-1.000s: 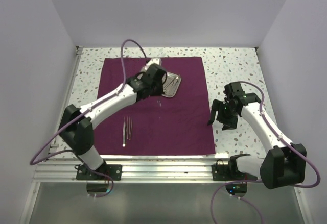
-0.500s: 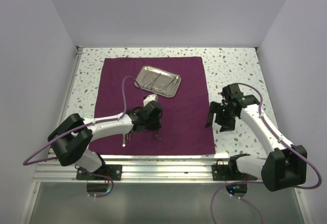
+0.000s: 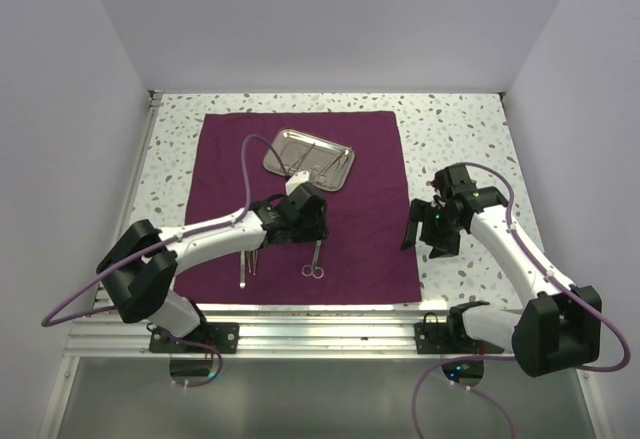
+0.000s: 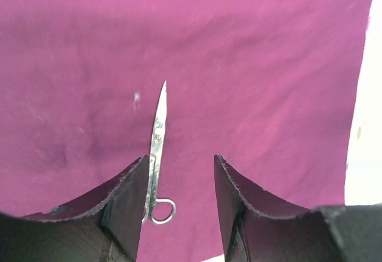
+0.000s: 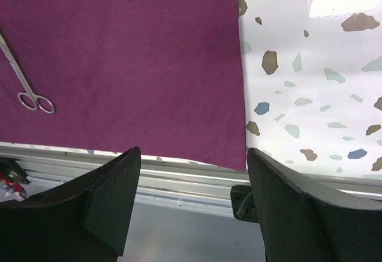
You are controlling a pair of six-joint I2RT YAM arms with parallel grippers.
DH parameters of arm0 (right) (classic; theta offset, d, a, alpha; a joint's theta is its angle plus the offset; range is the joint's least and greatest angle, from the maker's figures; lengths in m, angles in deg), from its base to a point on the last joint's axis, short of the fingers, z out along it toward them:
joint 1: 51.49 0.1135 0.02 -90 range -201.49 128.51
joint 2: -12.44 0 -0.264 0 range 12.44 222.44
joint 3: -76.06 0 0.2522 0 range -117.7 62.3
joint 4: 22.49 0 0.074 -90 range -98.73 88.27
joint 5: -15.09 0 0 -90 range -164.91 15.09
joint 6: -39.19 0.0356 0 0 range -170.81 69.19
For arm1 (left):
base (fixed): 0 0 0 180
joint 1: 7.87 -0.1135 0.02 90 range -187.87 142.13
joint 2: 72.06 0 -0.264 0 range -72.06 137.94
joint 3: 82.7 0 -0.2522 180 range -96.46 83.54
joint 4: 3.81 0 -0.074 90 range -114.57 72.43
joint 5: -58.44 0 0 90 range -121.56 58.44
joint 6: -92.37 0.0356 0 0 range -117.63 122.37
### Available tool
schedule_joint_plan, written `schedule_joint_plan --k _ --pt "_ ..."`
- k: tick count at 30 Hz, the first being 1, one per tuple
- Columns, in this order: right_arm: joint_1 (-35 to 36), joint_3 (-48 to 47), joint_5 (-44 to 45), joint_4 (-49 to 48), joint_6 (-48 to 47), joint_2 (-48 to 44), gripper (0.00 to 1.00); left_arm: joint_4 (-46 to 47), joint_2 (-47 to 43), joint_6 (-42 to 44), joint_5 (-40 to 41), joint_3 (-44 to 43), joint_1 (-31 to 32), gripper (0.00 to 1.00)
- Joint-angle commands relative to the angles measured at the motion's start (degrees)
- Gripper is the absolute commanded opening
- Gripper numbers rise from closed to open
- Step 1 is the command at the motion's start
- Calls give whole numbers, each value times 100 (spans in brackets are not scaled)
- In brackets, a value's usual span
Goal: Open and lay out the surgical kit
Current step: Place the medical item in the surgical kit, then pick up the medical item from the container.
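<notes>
The dark purple cloth wrap (image 3: 370, 239) lies spread flat on the speckled table (image 3: 460, 129). Its near edge runs just beside the aluminium rail (image 5: 179, 181). A narrow strip of table separates it from the left wall, and a broad strip lies along its right edge. Walls (image 3: 60, 109) enclose the table on three sides.

One steel tray (image 3: 283, 149) sits toward the cloth's far edge with several instruments inside; their number cannot be told. One pair of ring-handled scissors (image 3: 314, 261) lies on the cloth near its near edge, rings toward the rail. At least two slim instruments (image 3: 243, 271) lie side by side to the left, partly behind the left arm.

The left gripper (image 4: 179, 169) hovers over the scissors with its jaws apart, holding nothing. The right gripper (image 5: 192, 160) hangs spread wide and unloaded above the cloth's near right corner.
</notes>
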Motion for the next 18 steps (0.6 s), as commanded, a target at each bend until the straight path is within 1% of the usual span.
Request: schedule_joint_plan --k 1,4,5,7,8,9,10,11,12,13,14,15,16,17,18 --pt "23 19 -94 -60 -84 -132 76 -606 -80 451 562 -764 12 51" --pt "14 -8 -59 -25 -66 -150 76 -721 113 996 923 -1352 12 51" --pt "23 -17 -50 -16 -66 -167 75 -686 183 1372 1080 -1502 12 51" --pt "14 -43 -68 -7 -57 -202 75 -554 446 1760 1257 -1976 -14 52" --pt "23 -52 -77 -15 -49 -255 75 -397 552 2232 1292 -2135 -58 52" --pt "23 -78 -59 -7 -22 -273 75 -352 805 2419 1293 -2519 -110 52" --pt "14 -104 -42 11 -14 -281 75 -361 973 2561 1249 -2749 -293 53" --pt "23 -174 2 72 -5 -299 75 -361 1140 2797 944 -3265 -417 53" --pt "23 -210 72 116 -13 -325 75 -378 1533 2886 706 -3540 -549 53" --pt "23 -254 125 151 -22 -343 75 -404 1755 2957 451 -3821 -837 53" --pt "23 -341 169 221 -22 -369 75 -509 1983 3018 49 -4398 -971 53" --pt "23 -377 222 274 -40 -413 75 -580 2473 3063 -112 -4700 -1076 53" --pt "23 -412 248 309 -49 -448 76 -676 2730 3133 -244 -5033 -1156 53" --pt "14 -438 248 371 -57 -483 76 -912 3002 3264 -306 -5715 -1261 53" --pt "14 -447 231 397 -66 -553 76 -1028 3544 3352 -298 -6061 -1279 52"
